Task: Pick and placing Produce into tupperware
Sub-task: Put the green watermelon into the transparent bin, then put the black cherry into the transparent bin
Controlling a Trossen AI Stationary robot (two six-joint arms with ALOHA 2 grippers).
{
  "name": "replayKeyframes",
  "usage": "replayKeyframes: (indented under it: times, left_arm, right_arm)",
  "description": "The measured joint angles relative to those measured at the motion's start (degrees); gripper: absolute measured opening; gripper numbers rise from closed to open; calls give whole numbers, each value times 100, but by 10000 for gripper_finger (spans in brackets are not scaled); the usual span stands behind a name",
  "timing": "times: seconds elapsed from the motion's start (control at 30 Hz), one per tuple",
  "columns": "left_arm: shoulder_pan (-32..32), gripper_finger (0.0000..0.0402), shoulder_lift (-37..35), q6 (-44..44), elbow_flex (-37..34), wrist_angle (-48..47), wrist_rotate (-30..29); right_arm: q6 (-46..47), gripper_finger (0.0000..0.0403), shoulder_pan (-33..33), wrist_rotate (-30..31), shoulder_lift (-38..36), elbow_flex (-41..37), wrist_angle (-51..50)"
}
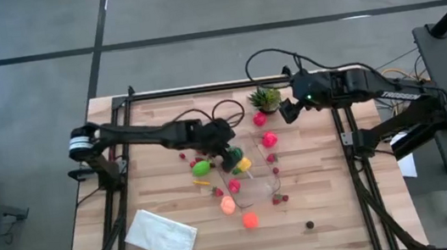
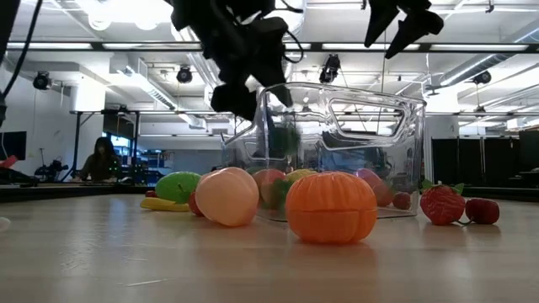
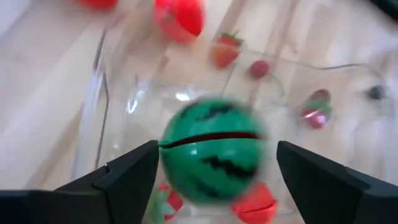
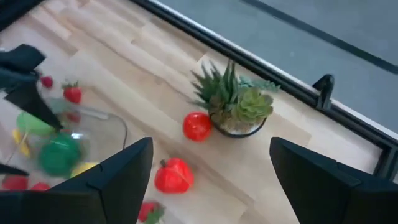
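Note:
The clear tupperware (image 1: 259,191) stands mid-table with some produce inside. My left gripper (image 1: 231,154) hangs open over its left part. A striped dark green watermelon (image 3: 211,155) shows blurred between and below the fingers, apart from both, inside the tupperware walls (image 2: 285,139). Lime green (image 1: 201,169), peach (image 1: 227,205) and orange (image 1: 250,220) pieces lie outside on the wood. My right gripper (image 1: 290,110) is open, high over the far right, above a red ball (image 4: 197,126) and a red tomato (image 4: 173,176).
A spiky green potted plant (image 1: 265,98) stands at the far edge by my right gripper. A white folded cloth (image 1: 162,235) lies near left. Strawberries (image 2: 442,204) are scattered around the tupperware. A small dark object (image 1: 309,225) sits near right. A person (image 2: 101,160) sits beyond the table.

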Motion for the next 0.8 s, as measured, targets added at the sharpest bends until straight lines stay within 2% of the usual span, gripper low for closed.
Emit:
replayKeyframes:
  times: [0.37, 0.5, 0.6, 0.8]
  left_arm:
    - [-174, 318, 69, -877, 119, 74, -340]
    - [-176, 318, -10, -838, 119, 60, -330]
    - [-181, 312, -106, -743, 115, -15, -328]
    - [-179, 268, -325, -578, 95, -555, -352]
  right_arm:
    - [211, 322, 577, -22, -45, -174, -278]
    - [851, 319, 1123, -25, -47, -564, -804]
    - [1521, 318, 1640, -69, -51, -1034, -816]
    - [2995, 313, 2490, -836, -38, -2090, 207]
